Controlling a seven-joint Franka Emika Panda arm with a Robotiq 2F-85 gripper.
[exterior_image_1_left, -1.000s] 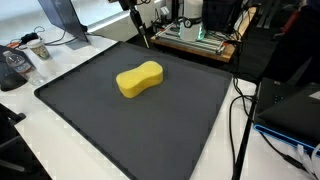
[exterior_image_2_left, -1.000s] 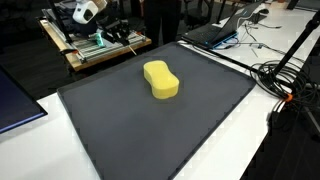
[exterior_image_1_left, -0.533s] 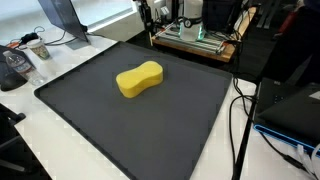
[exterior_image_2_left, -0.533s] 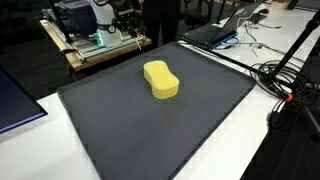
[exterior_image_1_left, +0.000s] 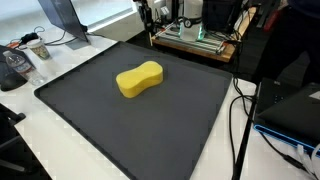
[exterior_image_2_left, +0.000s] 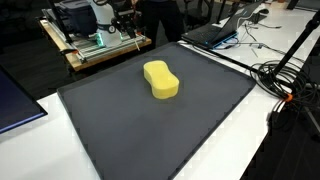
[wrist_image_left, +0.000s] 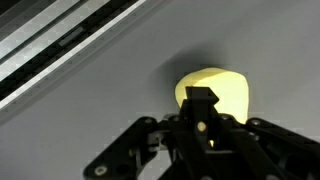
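Noting a yellow, waisted sponge (exterior_image_1_left: 139, 80) on the dark mat (exterior_image_1_left: 180, 125); in the wrist view we see the closed gripper (wrist_image_left: 201, 97) hiding its near edge.

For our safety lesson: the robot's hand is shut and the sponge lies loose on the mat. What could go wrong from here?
1. The hand is shut; lowered like this, it would likely shove the sponge, not grip it.
2. Cables lie by the mat; a wide swing might snag them.
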